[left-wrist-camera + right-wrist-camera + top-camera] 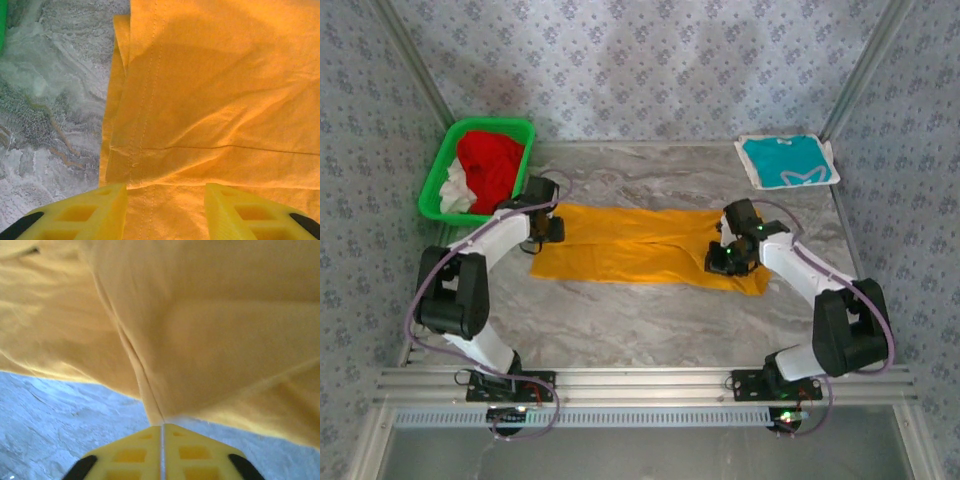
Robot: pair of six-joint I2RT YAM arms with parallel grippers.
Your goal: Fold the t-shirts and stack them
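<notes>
**While the yellow-orange t-shirt lies spread out, a gripper stands at each end**

Item 1. Yellow-orange t-shirt (630, 245): as it lies, it forms a long band running left to right across the middle of the surface (620, 310). It is partly folded, with doubled layers and a stitched hem at its left end (215, 100). At its right end a ridge of cloth is drawn up off the surface (200, 315).

Item 2. Right gripper (725, 260): set over the shirt's right end. Its fingers are pressed together (162, 427), pinching that raised ridge of the yellow-orange t-shirt.

Item 3. Left gripper (548, 228): set at the shirt's left end, beside the hem. Its fingers are spread apart (166, 192), with the cloth lying between them and nothing held.

Item 4. Teal t-shirt (788, 160): folded flat at the far right corner, white mark facing up, well apart from the yellow one.

Item 5. Green basket (435, 175): at the far left corner, holding a red cloth (490, 165) and a white cloth (455, 190).
</notes>
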